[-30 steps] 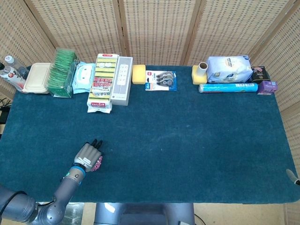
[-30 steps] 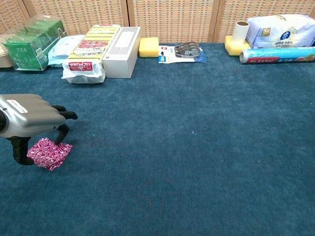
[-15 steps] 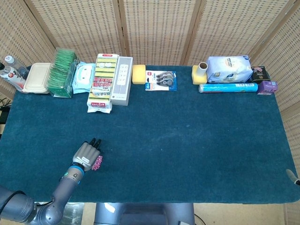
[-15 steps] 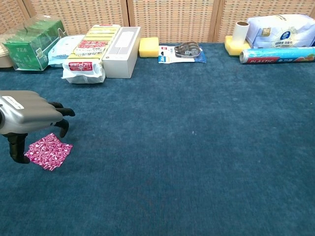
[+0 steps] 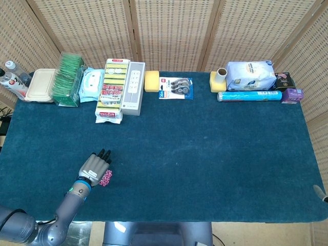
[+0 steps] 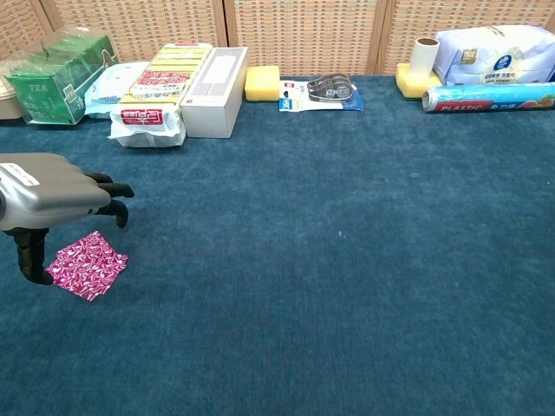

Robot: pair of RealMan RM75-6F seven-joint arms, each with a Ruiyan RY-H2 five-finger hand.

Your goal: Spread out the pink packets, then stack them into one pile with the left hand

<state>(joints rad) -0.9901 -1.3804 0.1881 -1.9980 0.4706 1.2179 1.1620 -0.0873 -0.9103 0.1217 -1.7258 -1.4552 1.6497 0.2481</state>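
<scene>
The pink patterned packets [image 6: 87, 265] lie flat on the blue cloth near the front left, looking like one small pile; in the head view the packets [image 5: 106, 178] peek out to the right of the hand. My left hand [image 6: 50, 196] hovers just above and behind them, fingers stretched forward and lifted off, thumb hanging down beside the pile's left edge. It holds nothing. In the head view the left hand [image 5: 95, 166] covers part of the pile. Only a grey tip of my right hand [image 5: 319, 192] shows at the right table edge.
Along the back edge stand a green tea box [image 6: 54, 75], a wipes pack [image 6: 111, 87], sponge packs [image 6: 156, 91], a white box [image 6: 217, 91], a yellow sponge [image 6: 262, 83], a tape pack [image 6: 321, 91] and a plastic wrap roll [image 6: 490, 95].
The left hand has let go of the packets and lifted its fingers; the pile, raised at one edge a second ago, now lies flat on the cloth.
</scene>
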